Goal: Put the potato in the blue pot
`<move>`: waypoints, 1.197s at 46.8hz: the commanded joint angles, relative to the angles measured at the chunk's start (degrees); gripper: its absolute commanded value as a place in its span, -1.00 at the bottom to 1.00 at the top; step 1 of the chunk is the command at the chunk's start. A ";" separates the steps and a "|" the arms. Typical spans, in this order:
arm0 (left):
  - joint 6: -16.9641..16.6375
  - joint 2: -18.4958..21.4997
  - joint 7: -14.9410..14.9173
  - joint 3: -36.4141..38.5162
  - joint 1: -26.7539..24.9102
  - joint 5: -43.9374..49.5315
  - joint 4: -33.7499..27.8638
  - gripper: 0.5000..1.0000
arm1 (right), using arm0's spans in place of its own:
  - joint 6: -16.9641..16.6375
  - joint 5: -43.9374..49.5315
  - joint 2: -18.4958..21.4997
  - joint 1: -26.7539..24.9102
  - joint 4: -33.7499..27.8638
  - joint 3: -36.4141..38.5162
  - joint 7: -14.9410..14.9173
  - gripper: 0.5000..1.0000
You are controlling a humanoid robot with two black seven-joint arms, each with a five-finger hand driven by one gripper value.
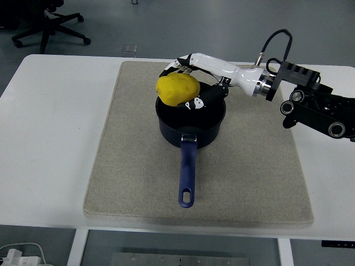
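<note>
A yellow potato (177, 90) is held in my right hand (187, 87), whose white and black fingers (195, 104) curl around it. It hangs over the far left part of the blue pot (190, 121), just above the rim. The pot stands in the middle of a beige mat (249, 172), its blue handle (187, 174) pointing toward the near edge. My right arm (310, 102) reaches in from the right edge across the mat. The left arm does not show.
The mat lies on a white table (50, 138). A black office chair (47, 25) stands on the floor beyond the table's far left corner. A small square object (128, 49) lies on the floor behind the table.
</note>
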State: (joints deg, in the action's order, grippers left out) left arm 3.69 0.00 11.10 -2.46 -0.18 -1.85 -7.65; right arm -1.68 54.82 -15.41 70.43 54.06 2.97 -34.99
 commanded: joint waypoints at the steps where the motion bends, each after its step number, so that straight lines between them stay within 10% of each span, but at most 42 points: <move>1: 0.00 0.00 -0.03 0.00 0.00 0.00 0.00 0.98 | 0.01 -0.15 2.57 0.06 -2.90 -0.42 -0.01 -1.00; 36: 0.00 0.00 -0.02 0.00 0.00 0.00 0.00 0.98 | 0.62 -0.32 5.21 -1.08 -12.13 -3.06 -0.01 -1.00; 42: 0.00 0.00 0.06 0.00 0.00 0.00 0.00 0.98 | 0.71 -0.41 5.04 -1.08 -12.05 -2.80 -0.01 0.44; 56: 0.00 0.00 -0.02 0.00 0.00 0.00 0.00 0.98 | 0.80 -0.32 4.60 -1.26 -12.14 -2.88 -0.01 0.69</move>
State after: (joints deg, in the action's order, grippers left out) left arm 3.69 0.00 11.10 -2.46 -0.17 -1.85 -7.65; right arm -1.01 54.48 -10.81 69.29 41.93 0.11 -35.00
